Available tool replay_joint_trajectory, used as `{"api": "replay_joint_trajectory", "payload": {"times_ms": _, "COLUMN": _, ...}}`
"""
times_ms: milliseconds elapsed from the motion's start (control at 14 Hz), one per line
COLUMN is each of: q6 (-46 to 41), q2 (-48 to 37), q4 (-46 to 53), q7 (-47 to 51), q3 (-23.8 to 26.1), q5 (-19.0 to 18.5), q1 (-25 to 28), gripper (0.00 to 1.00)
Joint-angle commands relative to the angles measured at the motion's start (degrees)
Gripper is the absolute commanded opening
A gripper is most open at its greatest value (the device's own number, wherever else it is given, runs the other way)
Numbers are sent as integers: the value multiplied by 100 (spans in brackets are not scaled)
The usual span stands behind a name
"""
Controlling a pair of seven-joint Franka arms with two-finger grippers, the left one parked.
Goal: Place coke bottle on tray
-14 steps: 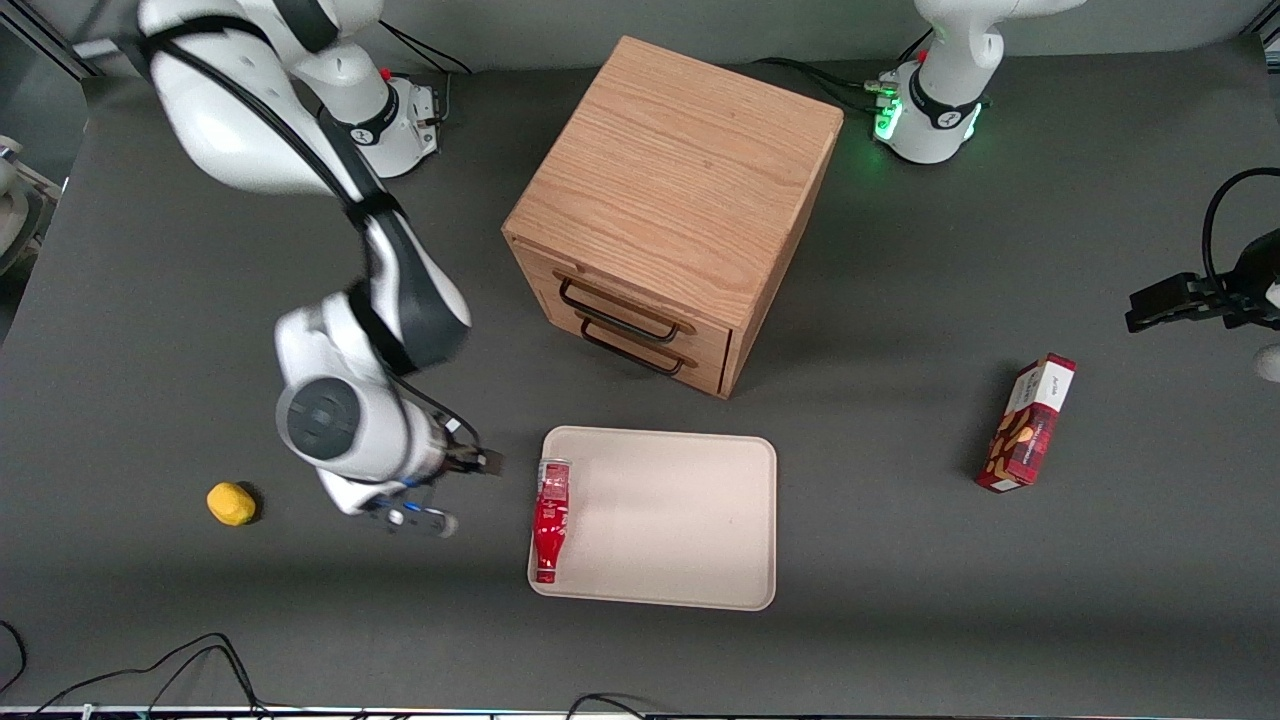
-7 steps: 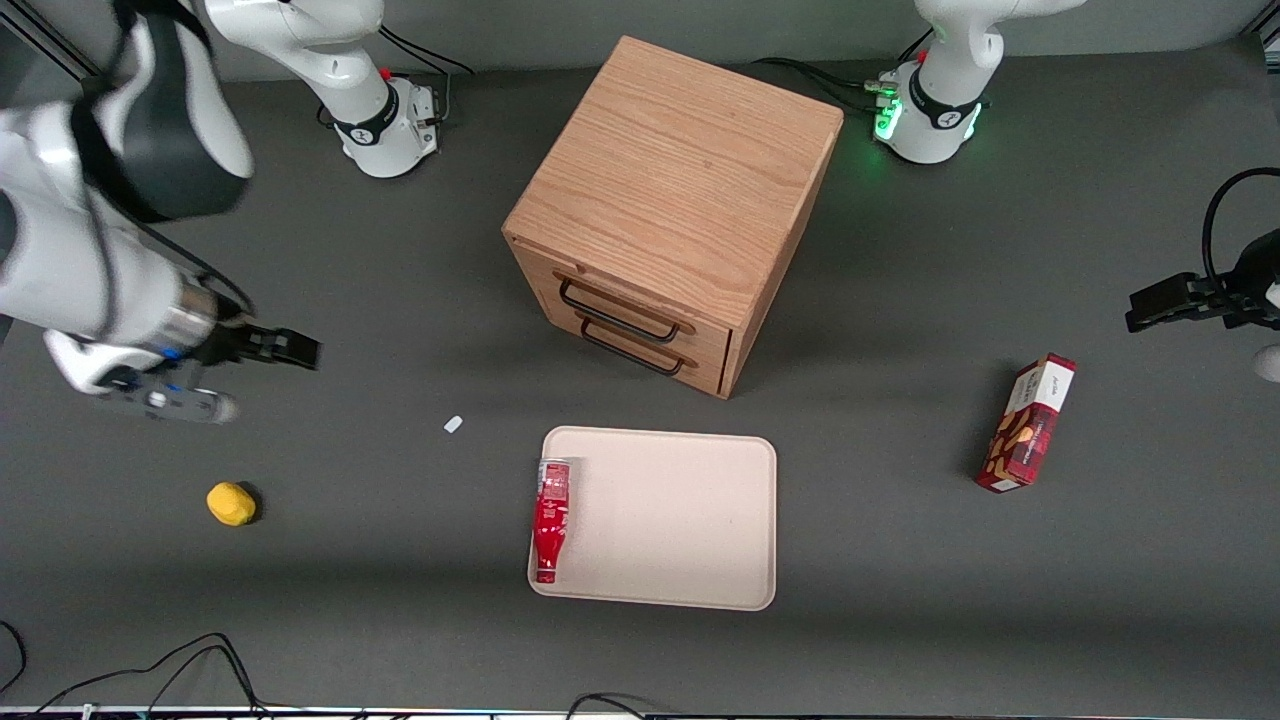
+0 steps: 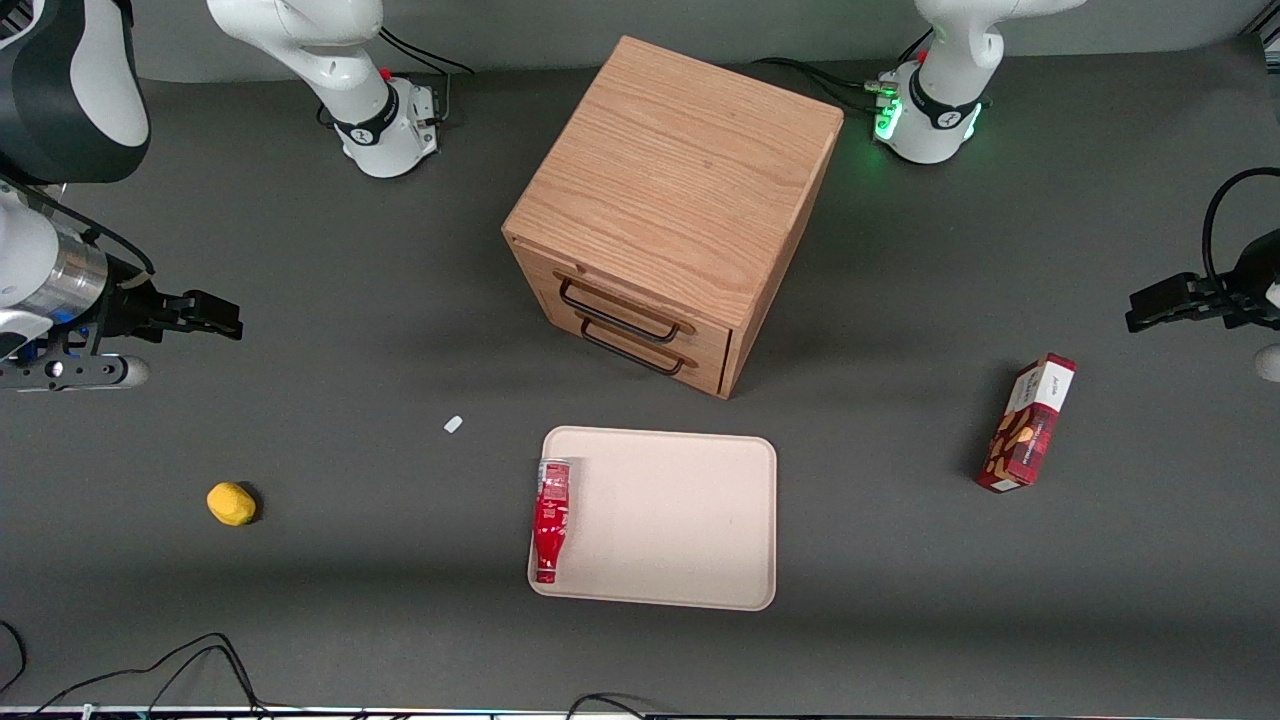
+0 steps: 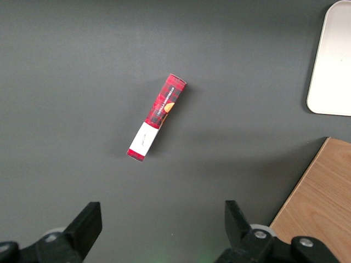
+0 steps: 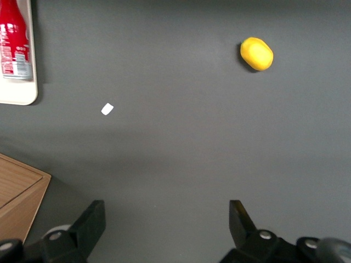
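Observation:
The coke bottle [image 3: 551, 518] is a small red bottle lying on its side on the tray [image 3: 680, 520], along the tray's rim toward the working arm's end, cap pointing to the front camera. The tray is flat, pale beige-pink with rounded corners. My right gripper [image 3: 215, 318] is open and empty, raised well away from the tray at the working arm's end of the table. In the right wrist view its gripper [image 5: 165, 219] has widely spread fingers over bare table, with the bottle [image 5: 14, 41] and a tray corner [image 5: 19, 96] at the frame's edge.
A wooden two-drawer cabinet [image 3: 670, 200] stands farther from the camera than the tray. A yellow lemon-like object [image 3: 231, 503] and a small white scrap [image 3: 453, 424] lie between gripper and tray. A red snack box [image 3: 1030, 422] lies toward the parked arm's end. Cables run along the front edge.
My right arm has swung away from beside the bottle toward the working arm's end of the table. The bottle stays lying on the tray. The white scrap has come into sight.

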Motion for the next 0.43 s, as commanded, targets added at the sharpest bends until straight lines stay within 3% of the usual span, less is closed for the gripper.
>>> {"api": "replay_joint_trajectory", "payload": {"times_ms": 0, "q6": -101, "q2": -94, "q4": 199, "q7": 523, "q3": -547, "q5": 67, "q1": 840, "gripper": 100}}
{"api": "replay_joint_trajectory", "payload": {"times_ms": 71, "q6": -101, "q2": -103, "q4": 217, "q7": 525, "q3": -803, "q5": 102, "q1": 1148, "gripper": 100}}
{"api": "replay_joint_trajectory", "payload": {"times_ms": 214, "q6": -275, "q2": -121, "q4": 357, "q7": 456, "q3": -964, "q5": 478, "q1": 1195, "gripper": 100}}
{"api": "replay_joint_trajectory", "payload": {"times_ms": 357, "q6": -390, "q2": -121, "q4": 384, "q7": 446, "q3": -990, "q5": 498, "q1": 1169, "gripper": 100}}
